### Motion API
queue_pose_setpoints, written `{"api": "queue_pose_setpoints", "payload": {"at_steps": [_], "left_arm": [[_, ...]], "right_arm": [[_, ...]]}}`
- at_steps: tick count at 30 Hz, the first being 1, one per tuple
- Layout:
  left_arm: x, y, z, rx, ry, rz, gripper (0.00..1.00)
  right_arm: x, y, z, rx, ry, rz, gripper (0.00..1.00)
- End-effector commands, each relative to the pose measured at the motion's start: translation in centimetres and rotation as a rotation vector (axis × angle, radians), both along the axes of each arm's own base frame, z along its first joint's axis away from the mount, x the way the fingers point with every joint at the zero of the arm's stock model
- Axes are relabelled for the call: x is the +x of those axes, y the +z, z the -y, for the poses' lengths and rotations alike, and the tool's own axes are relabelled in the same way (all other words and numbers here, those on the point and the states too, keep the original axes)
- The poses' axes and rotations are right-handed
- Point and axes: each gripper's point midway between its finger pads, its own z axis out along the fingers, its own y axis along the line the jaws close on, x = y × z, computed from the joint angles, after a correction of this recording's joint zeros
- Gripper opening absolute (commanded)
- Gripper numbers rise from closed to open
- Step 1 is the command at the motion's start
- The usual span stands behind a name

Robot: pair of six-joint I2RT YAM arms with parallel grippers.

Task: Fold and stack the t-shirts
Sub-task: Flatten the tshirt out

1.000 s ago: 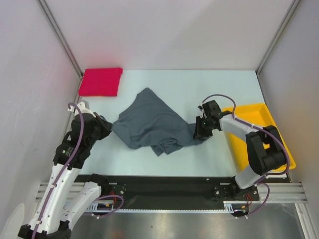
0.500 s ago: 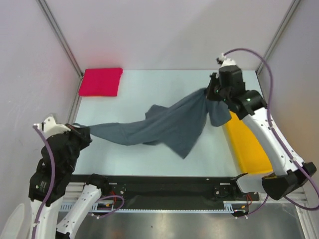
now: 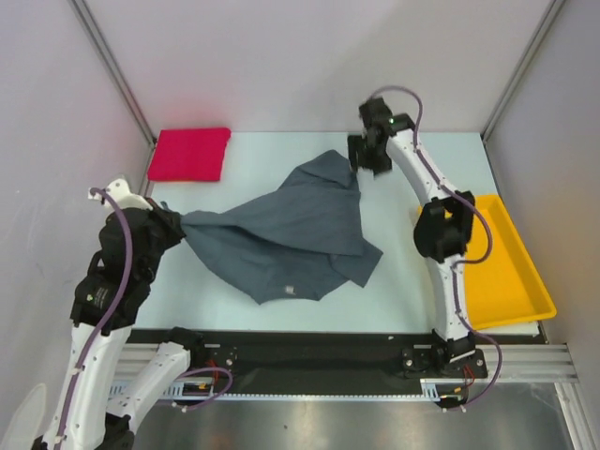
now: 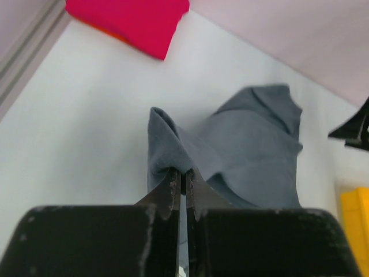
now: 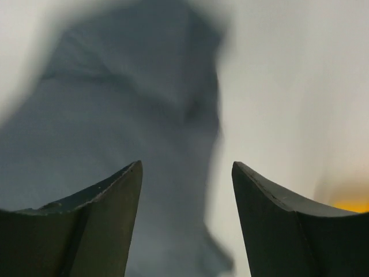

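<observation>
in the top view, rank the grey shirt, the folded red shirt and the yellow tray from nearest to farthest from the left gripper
1. The slate-grey cloth t-shirt: its left corner is pinched in the jaws of the left gripper, the rest spread in the middle.
2. The folded pinkish-red cloth t-shirt: at the far left, apart from the gripper.
3. The yellow plastic tray: at the right side, well beyond the grey shirt.

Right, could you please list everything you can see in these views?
grey shirt: one, slate-grey, rumpled, spread mid-table.
red shirt: one, pinkish-red, folded, far left corner of the table.
tray: one, yellow, at the table's right edge, nothing visible in it.
table: one, pale, under the shirts.
left gripper: one, black, shut on the grey shirt's left corner.
right gripper: one, black, open, by the grey shirt's far edge, holding nothing.
</observation>
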Motion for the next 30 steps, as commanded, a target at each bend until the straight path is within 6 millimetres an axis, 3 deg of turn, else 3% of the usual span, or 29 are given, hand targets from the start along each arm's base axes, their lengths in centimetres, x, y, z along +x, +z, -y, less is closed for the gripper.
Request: {"api": "queue_pose_setpoints", "payload": {"at_steps": [1, 2, 3, 4, 6, 7, 11, 14, 16, 17, 18, 19, 21, 25, 30], "left_arm": [[0.7, -1.0, 1.0, -0.012, -0.051, 0.006, 0.00], [0.8, -1.3, 1.1, -0.015, -0.052, 0.003, 0.00], [0.8, -1.7, 1.2, -0.016, -0.053, -0.004, 0.00], [0.9, -1.9, 1.1, -0.014, -0.050, -0.010, 0.00], [0.8, -2.3, 1.0, -0.007, -0.046, -0.025, 0.00], [0.9, -2.5, 0.9, -0.004, -0.040, -0.029, 0.00], [1.0, -2.8, 1.0, -0.004, -0.042, -0.041, 0.00], [1.1, -2.6, 1.2, -0.006, -0.053, -0.036, 0.00], [1.0, -2.4, 1.3, -0.002, -0.061, -0.037, 0.00], [1.0, -2.4, 1.3, -0.001, -0.062, -0.042, 0.00], [1.0, -2.1, 1.3, -0.003, -0.065, -0.041, 0.00], [0.9, -1.9, 1.4, -0.005, -0.068, -0.036, 0.00], [0.8, -1.7, 1.6, -0.012, -0.079, -0.034, 0.00], [0.7, -2.0, 1.9, -0.026, -0.090, -0.042, 0.00], [0.8, -2.3, 2.3, -0.037, -0.104, -0.054, 0.00]], "right_arm": [[-11.3, 4.5, 1.2, 0.023, 0.070, -0.076, 0.70], [-10.4, 6.3, 0.3, 0.096, 0.085, 0.067, 0.71], [-12.7, 10.7, 1.0, 0.161, 0.080, 0.192, 0.75], [-14.6, 6.7, 1.1, 0.185, 0.062, 0.108, 0.78], [-16.6, 6.1, 0.8, 0.254, 0.056, 0.080, 0.78], [-18.5, 4.5, -0.1, 0.292, 0.083, 0.008, 0.78], [-21.2, 0.1, -2.0, 0.311, 0.100, -0.095, 0.75], [-21.8, -2.7, -3.2, 0.369, 0.112, -0.163, 0.67], [-21.2, -3.4, -4.2, 0.406, 0.133, -0.147, 0.62], [-21.2, -4.7, -4.2, 0.411, 0.127, -0.171, 0.45], [-20.9, -5.2, -4.3, 0.436, 0.104, -0.187, 0.41], [-20.5, -5.4, -4.6, 0.474, 0.092, -0.193, 0.40], [-20.4, -7.8, -3.9, 0.498, 0.014, -0.259, 0.48], [-20.4, -9.4, -3.8, 0.616, -0.157, -0.305, 0.50], [-21.0, -11.0, -2.7, 0.690, -0.304, -0.338, 0.40]]}}
